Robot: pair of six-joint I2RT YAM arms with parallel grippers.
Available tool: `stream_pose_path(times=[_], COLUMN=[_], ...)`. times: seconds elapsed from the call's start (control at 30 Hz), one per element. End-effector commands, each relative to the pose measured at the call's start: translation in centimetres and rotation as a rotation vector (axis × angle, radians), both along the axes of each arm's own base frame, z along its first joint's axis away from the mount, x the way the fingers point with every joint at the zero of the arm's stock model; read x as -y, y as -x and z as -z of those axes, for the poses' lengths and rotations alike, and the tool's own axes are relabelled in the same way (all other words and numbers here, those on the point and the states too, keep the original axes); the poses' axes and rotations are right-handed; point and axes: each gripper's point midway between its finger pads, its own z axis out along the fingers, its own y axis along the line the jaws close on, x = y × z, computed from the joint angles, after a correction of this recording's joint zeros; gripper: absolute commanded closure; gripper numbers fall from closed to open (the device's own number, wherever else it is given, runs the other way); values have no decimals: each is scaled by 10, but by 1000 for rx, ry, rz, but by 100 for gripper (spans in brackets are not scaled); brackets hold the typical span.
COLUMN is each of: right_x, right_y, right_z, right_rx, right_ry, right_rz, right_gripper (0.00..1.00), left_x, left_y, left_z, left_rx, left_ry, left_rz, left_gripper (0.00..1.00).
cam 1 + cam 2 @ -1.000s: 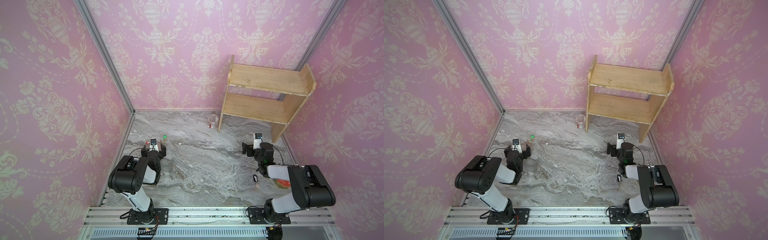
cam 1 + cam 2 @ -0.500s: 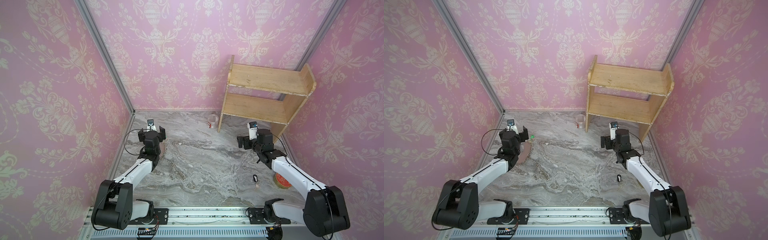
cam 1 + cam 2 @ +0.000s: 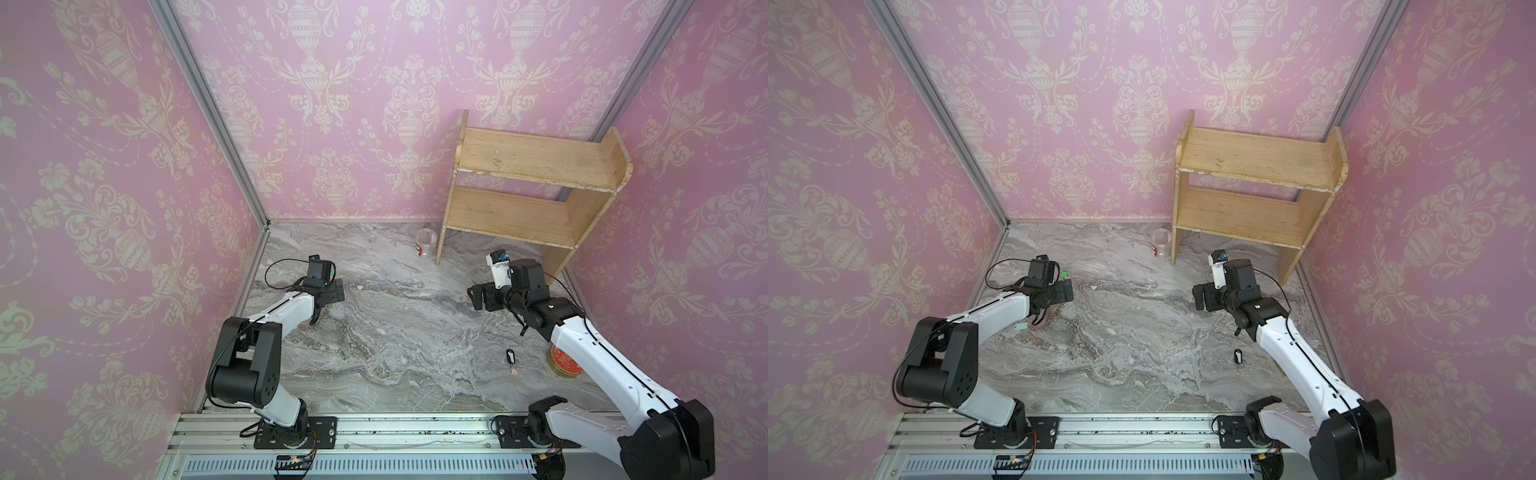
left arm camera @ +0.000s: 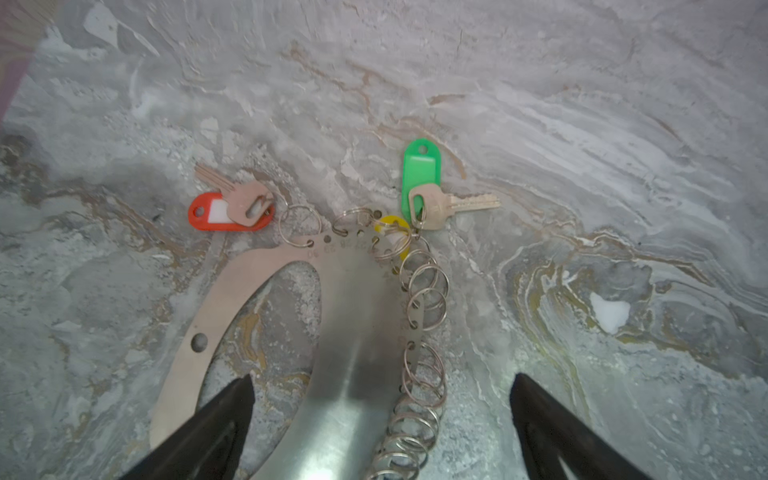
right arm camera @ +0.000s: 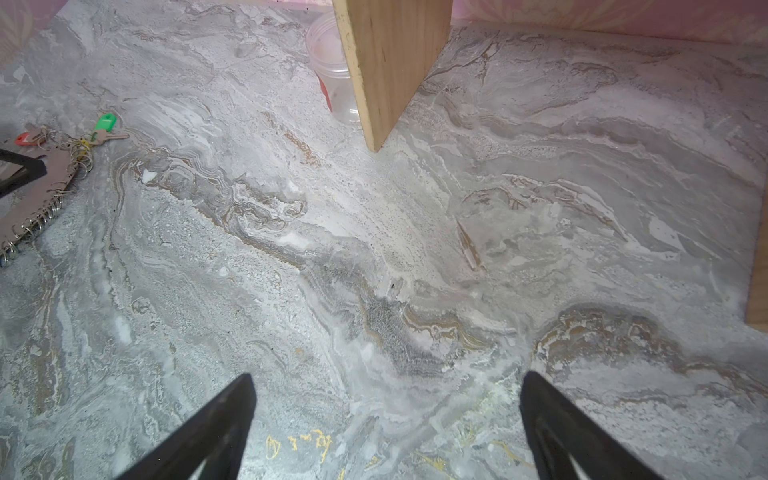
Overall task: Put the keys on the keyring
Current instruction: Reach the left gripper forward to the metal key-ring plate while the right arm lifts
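— Where is the keyring?

— Flat on the tabletop, near its left edge in the back half. Its long axis runs roughly back to front, with the keys at the back end.

— Which way do the keys point?

— The green-tagged key lies crosswise to its tag, blade pointing away from the red-tagged key. That one's blade points away from the split rings. The black fob lies well apart, near the right edge, beside the tin.

— And the grippers?

— The left gripper is spread wide above the keyring, gripping nothing. The right gripper is equally wide over bare marble, empty.
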Motion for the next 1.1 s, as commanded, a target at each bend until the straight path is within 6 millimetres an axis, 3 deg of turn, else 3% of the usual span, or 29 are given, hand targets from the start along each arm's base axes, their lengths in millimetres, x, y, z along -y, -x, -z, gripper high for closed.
stream_pose_path(times=[0.0,0.53,0.67,0.9,1.07], right_x=[-5,-7,-4,-5,-8], right_y=[10,19,23,28,30], right_z=[-10,-21,-25,-24,-22], right_rx=[-12,-3,4,1,-10], right_ry=[-32,-20,-11,-29,-43], right_rz=[-11,-28,-24,-25,-31], right_gripper=[0,0,0,0,0], left_x=[1,6,25,72,104], left_y=[-1,-10,6,28,51], left_z=[11,52,58,44,48], left_rx=[-55,-213,-256,-261,-278], left_ry=[81,192,288,406,465], left_rz=[-35,-67,-74,-70,-86], left_gripper=[2,4,7,8,8])
